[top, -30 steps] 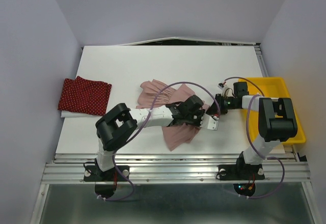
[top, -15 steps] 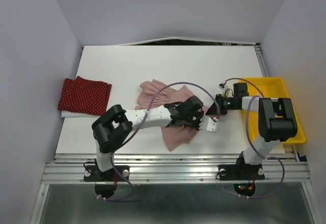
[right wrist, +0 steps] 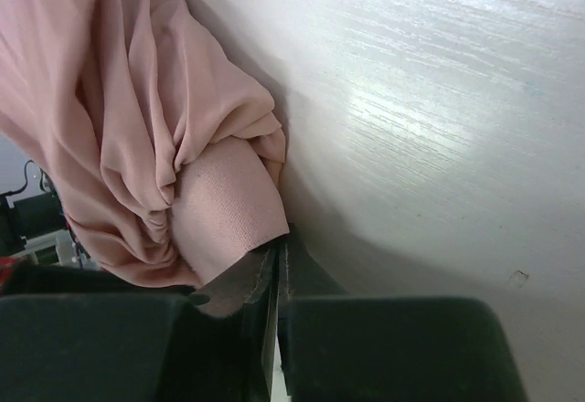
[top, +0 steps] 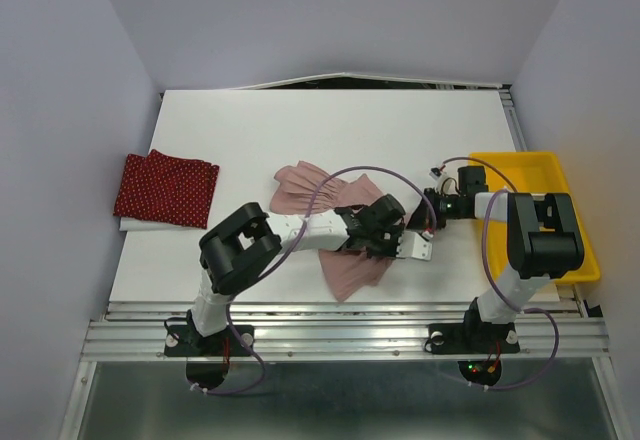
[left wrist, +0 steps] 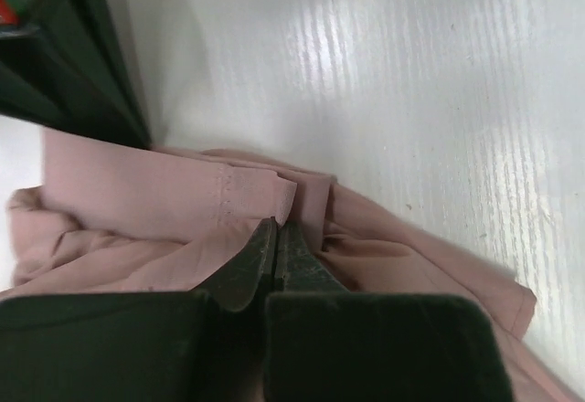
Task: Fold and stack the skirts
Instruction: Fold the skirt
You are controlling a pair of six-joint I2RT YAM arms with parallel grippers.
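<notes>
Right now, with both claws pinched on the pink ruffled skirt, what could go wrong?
The left claw and right claw each pinch only a thin edge of the dusty pink gathered cloth skirt, so it may slip on lifting. The claws sit close together, so they might bump. Bunched cloth may crease.

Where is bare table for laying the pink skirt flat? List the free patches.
Widest: the far half of the white table, behind the dusty pink ruffled skirt. Also the gap between it and the folded dark red polka-dot skirt. Crowded: centre-right, where the left gripper and right gripper pinch the pink skirt beside the yellow plastic tray.
</notes>
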